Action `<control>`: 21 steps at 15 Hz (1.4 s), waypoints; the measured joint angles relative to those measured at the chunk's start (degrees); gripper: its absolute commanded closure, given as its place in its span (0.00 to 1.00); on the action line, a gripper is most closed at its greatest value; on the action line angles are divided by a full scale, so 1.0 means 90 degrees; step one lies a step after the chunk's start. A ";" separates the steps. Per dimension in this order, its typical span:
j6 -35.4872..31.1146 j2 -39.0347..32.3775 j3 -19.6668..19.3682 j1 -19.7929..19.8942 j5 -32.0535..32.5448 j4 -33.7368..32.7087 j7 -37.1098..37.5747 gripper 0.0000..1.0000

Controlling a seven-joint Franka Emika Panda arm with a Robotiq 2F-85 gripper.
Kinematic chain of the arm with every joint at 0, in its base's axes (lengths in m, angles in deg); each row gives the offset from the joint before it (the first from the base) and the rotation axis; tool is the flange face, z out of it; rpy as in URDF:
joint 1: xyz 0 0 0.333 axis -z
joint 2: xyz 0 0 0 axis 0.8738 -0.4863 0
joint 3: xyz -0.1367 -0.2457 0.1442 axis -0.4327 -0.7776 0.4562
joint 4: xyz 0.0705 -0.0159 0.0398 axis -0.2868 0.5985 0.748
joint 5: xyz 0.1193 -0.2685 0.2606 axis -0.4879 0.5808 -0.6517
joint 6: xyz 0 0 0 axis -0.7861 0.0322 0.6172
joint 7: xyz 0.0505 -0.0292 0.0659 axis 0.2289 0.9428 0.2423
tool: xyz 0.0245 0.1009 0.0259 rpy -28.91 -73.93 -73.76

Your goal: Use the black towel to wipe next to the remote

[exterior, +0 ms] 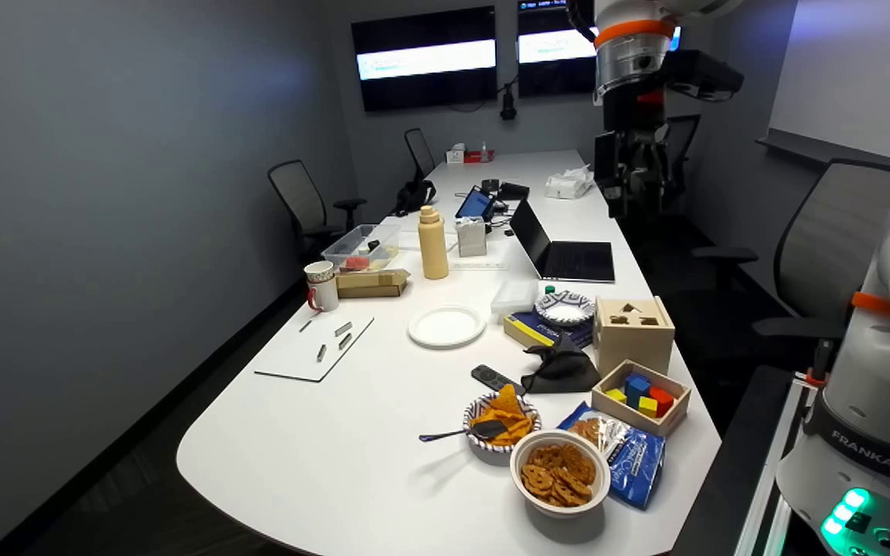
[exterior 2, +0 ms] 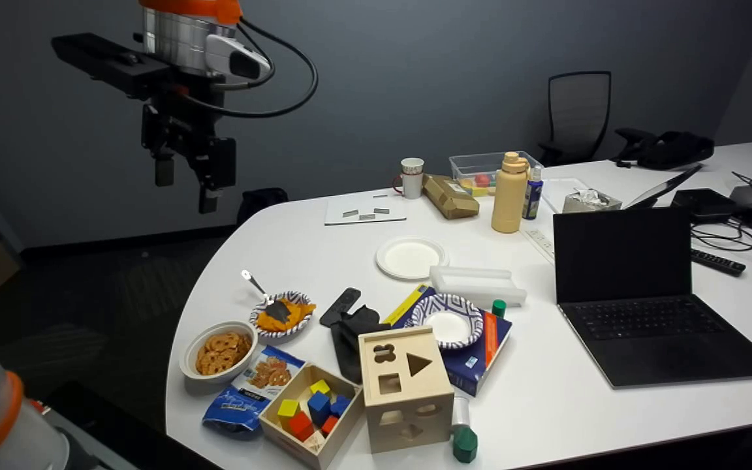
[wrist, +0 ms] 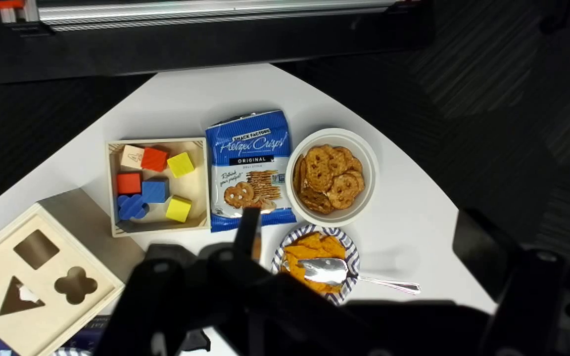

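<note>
Hanging in the air above the level of the counter (exterior 2: 271, 245), at the left in an exterior view, the gripper (exterior 2: 187, 188) holds its two fingers (exterior 2: 209, 201) apart; the wrist view also shows the gap between them. The black towel (exterior 2: 352, 339) lies on the counter, lower than the fingers, to their right and well apart from them.

Beside the counter's rounded left edge, a round white bowl (exterior 2: 188, 360) contains rough brown pretzel crisps (exterior 2: 222, 352). At the near left corner lies a glossy, creased blue snack bag (exterior 2: 245, 401). A patterned bowl (exterior 2: 271, 333) contains flat orange chips (exterior 2: 297, 313) and a metal spoon (exterior 2: 276, 309). Toward the near edge, a wooden tray (exterior 2: 303, 378) contains smooth red, blue and yellow blocks (exterior 2: 318, 408). The remote (exterior 2: 339, 308) is dark, flat and elongated, just beside the towel. The towel is matte fabric, crumpled into raised folds. A pale, cube-shaped wooden box (exterior 2: 408, 398) with cut-out openings stands just inside the near edge. Beyond it, a patterned plate (exterior 2: 446, 326) rests on a blue book (exterior 2: 459, 360). Farther right, a black laptop (exterior 2: 643, 316) stands open.
</note>
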 measured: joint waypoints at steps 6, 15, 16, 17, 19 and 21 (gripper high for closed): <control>-0.1291 -0.0487 0.0154 0.0175 -0.0207 0.0014 0.0506 0.00; -0.5079 -0.3216 0.0202 0.0403 -0.0589 0.0005 0.1850 0.00; -0.5383 -0.3531 0.0202 0.0427 -0.0591 0.0003 0.2032 0.00; -0.5636 -0.3830 0.0199 0.0448 -0.0624 -0.0007 0.2185 0.00; -0.6049 -0.4365 0.0181 0.0486 -0.0832 -0.0045 0.2355 0.00; -0.6480 -0.4819 0.0170 0.0512 -0.1155 -0.0087 0.2361 0.00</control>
